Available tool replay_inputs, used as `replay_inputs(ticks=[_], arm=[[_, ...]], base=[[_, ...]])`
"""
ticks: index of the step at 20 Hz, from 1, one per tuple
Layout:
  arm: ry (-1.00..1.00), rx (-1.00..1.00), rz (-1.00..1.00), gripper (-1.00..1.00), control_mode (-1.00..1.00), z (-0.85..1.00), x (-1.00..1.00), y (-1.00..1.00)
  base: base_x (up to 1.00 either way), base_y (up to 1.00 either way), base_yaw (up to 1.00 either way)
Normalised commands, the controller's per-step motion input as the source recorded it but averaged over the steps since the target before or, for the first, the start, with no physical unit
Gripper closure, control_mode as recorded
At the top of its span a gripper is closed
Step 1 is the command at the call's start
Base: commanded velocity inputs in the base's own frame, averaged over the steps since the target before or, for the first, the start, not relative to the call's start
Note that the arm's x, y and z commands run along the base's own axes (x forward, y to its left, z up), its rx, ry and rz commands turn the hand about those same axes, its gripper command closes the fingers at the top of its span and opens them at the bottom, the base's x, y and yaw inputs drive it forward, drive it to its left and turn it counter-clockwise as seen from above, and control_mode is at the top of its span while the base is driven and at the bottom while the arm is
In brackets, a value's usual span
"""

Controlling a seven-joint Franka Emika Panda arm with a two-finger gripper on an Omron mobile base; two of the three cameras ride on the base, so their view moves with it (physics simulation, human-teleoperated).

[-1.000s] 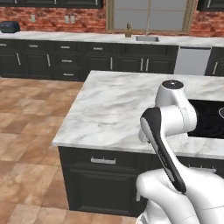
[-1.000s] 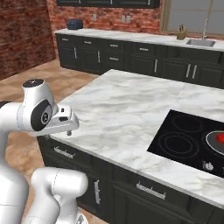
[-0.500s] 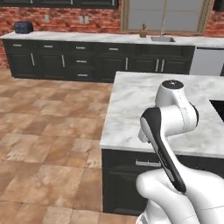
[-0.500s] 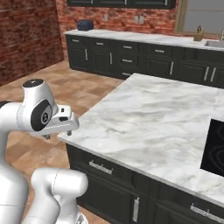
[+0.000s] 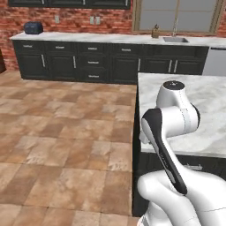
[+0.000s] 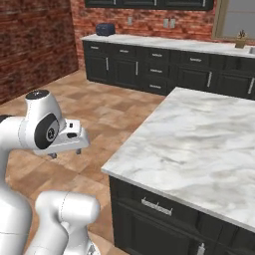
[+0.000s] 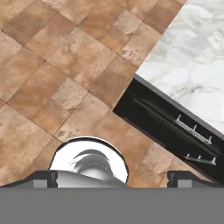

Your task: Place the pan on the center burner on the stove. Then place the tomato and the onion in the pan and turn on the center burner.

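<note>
Base driven left since a sec ago: stove, tomato gone out of frame. Marble island (image 6: 199,144) corner ahead, tile floor (image 5: 57,132) beyond. Gripper (image 7: 112,177) folded by base, jaws wide, empty. Task things out of sight; pan already on the stove, tomato in it.

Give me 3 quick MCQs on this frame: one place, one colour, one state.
1. Where does the toaster sit?
A. on the island
B. on the back counter by the brick wall
C. on the floor

2. What colour is the island top?
A. white-grey marble
B. black glass
C. wood brown

3. How do the gripper jaws stand?
A. shut on a pan
B. shut on nothing
C. open, holding nothing

Key: 1 B, it stands on the far counter near the corner. 2 A, veined pale marble over dark cabinets. 3 C, the fingertips sit far apart over the tiled floor.
</note>
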Motion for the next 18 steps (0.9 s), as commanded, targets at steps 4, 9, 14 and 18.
replay_inputs(ticks=[4,9,14,18], arm=[[0.0,0.0,0.0,-1.0,1.0,0.0,0.0,0.0],[0.0,0.0,0.0,-1.0,1.0,0.0,0.0,0.0],[0.0,0.0,0.0,-1.0,1.0,0.0,0.0,0.0],[0.0,0.0,0.0,-1.0,1.0,0.0,0.0,0.0]], base=[[-0.14,0.76,-0.08],[-0.18,0.72,-0.13],[-0.22,0.65,-0.19],[-0.19,0.62,-0.22]])
